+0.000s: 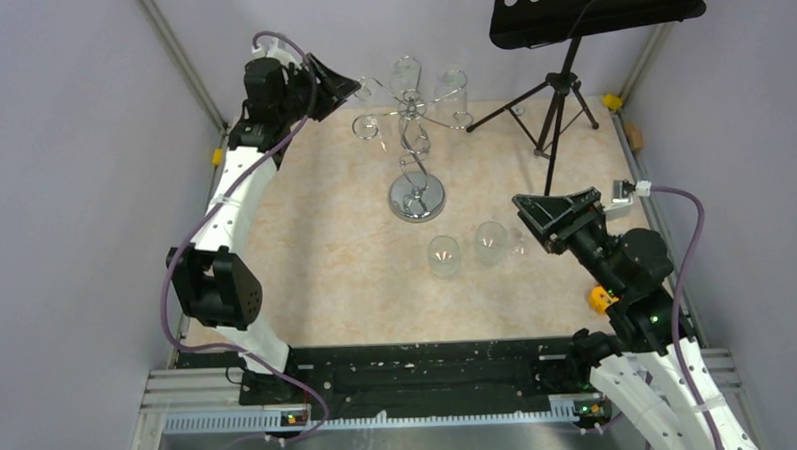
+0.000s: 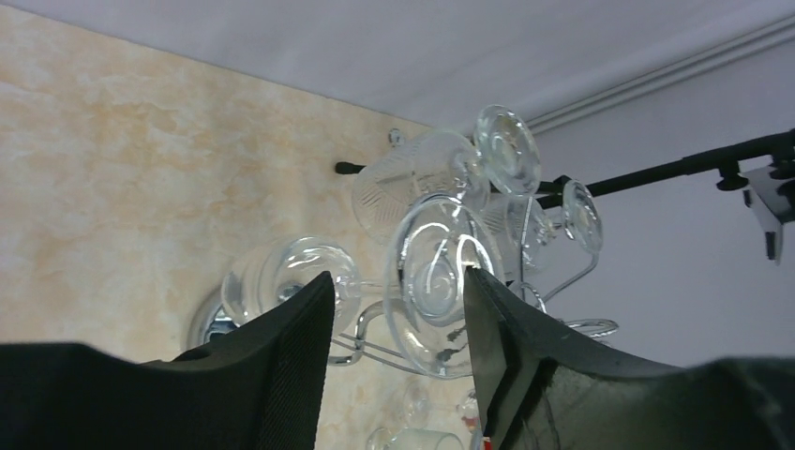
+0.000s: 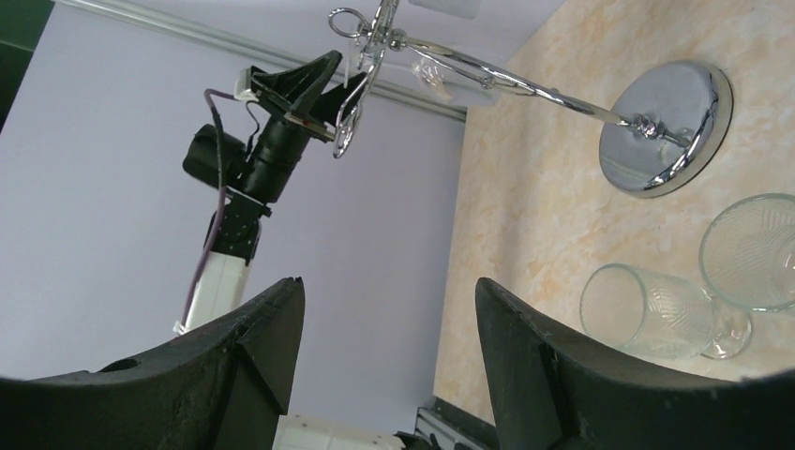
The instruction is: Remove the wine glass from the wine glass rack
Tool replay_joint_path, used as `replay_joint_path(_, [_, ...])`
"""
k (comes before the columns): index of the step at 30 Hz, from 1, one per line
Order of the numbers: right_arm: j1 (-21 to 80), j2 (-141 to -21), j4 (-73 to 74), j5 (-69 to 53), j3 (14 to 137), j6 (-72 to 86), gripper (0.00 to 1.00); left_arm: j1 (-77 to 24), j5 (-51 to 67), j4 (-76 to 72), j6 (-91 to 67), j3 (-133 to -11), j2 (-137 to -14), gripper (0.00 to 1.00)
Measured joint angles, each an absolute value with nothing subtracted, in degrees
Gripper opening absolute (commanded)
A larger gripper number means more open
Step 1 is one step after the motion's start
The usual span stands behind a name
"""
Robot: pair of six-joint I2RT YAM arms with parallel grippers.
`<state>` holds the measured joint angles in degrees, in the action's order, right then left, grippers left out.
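The wine glass rack (image 1: 413,154) stands in the middle of the table (image 1: 315,238), on its shiny round foot. The wine glass (image 2: 433,281) hangs on the rack's left curly arm, up high. The left claw (image 2: 398,277) is up there too, right at that side of the rack. Its two fingers (image 2: 291,366) are partly open, and a round clear part of the wine glass sits between them. One finger is right at the edge of the glass. There is a gap between the other finger and the glass, so the claw has not got hold of it. Two more glasses (image 1: 404,75) (image 1: 453,91) hang on the back and right arms of the rack. Two other glasses (image 1: 443,254) (image 1: 491,242) are off the rack, on the table just in front of its foot. They are close together. The right claw (image 3: 389,286) is up high, in front of the rack and off to its right, beside those two glasses. Its fingers are wide open and it holds nothing. A black music stand (image 1: 599,8) is behind the rack on the right.
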<state>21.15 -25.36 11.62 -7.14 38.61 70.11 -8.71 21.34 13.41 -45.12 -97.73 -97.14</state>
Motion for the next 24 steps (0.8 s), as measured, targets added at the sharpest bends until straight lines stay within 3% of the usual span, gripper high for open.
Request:
replay_joint_path(9, [21.15,-28.16,10.52,-8.95,38.61,69.43,0.66,-8.67,26.09,6.17,-48.38,-94.74,-97.06,0.36])
replay_joint_path(19, [21.15,-28.53,10.57,-9.72,38.70,68.29,0.63,-8.36,27.62,0.75,-52.12,-91.26,-96.88,0.02])
replay_joint_path(24, [21.15,-27.44,12.25,-8.47,39.11,67.83,0.62,-8.27,27.46,-1.69,-53.69,-88.82,-95.50,0.00])
